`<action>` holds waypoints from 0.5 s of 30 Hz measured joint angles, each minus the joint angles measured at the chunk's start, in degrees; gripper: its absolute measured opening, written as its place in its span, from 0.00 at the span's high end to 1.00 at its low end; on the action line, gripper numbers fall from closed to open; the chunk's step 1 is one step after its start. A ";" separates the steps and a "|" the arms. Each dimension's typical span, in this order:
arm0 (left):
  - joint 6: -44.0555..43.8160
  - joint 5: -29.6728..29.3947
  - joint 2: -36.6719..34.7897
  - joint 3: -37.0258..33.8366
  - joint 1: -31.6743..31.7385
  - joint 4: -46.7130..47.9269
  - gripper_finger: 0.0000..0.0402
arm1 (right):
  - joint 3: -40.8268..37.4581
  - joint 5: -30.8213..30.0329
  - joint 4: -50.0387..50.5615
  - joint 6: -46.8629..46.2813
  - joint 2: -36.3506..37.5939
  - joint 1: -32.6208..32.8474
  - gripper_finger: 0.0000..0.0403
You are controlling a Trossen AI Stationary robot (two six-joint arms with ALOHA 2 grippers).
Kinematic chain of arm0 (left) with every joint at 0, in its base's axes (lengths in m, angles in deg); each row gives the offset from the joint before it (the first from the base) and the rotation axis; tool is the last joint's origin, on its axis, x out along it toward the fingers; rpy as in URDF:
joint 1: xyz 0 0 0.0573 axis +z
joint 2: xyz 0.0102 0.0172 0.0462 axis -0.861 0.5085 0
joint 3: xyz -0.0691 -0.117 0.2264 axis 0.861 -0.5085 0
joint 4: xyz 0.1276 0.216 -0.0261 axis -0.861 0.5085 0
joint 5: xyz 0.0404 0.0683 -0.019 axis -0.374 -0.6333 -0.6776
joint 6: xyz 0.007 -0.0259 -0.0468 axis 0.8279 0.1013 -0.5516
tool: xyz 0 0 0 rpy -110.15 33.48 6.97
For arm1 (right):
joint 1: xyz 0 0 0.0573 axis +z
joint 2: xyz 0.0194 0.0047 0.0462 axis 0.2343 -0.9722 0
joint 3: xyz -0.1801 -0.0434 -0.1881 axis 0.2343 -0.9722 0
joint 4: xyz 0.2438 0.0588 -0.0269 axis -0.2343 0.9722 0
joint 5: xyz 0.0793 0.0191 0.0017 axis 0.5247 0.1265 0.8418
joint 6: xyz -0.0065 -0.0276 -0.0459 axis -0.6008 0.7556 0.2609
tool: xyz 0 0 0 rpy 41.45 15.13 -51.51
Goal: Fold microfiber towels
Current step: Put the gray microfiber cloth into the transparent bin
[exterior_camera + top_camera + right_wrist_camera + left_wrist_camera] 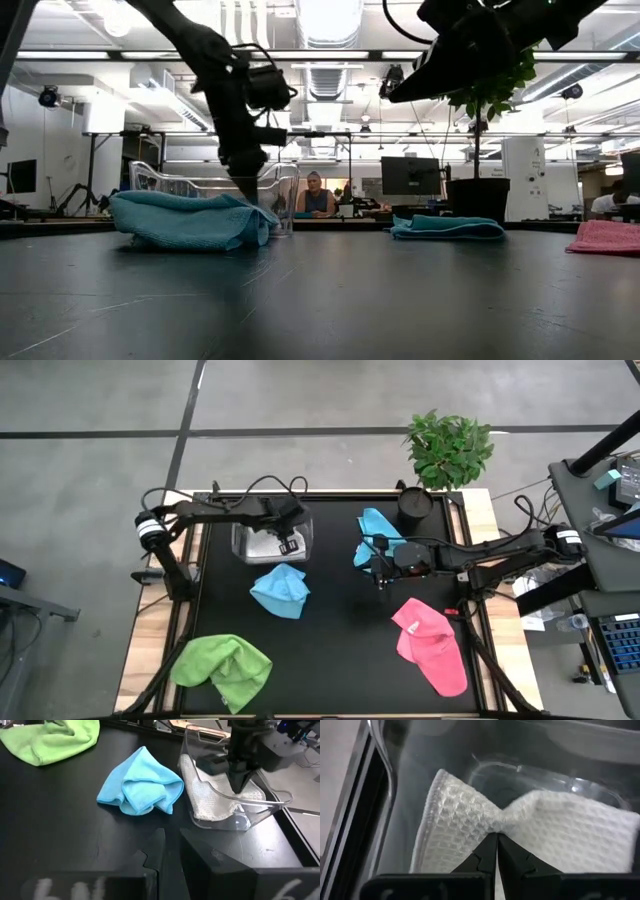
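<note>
Left gripper (496, 840) reaches down into the tub (243, 542), its fingers pressed together on a pinch of the white towel (555, 832) that lies on the tub floor. Right gripper (169, 851) hangs above bare table (340, 650) near the middle, its fingers a narrow gap apart and holding nothing. 1 blue towel (281, 590) lies crumpled on the table just in front of the tub, and a 2nd blue towel (374, 526) lies beside the right gripper, near a dark pot (414, 503). Green towel (222, 666) sits at the front left corner, pink towel (430, 642) front right.
</note>
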 joint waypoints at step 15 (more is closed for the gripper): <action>-0.59 -1.56 4.21 0.02 0.60 -4.93 1.00 | 0.00 0.02 0.17 0.02 0.01 0.00 0.88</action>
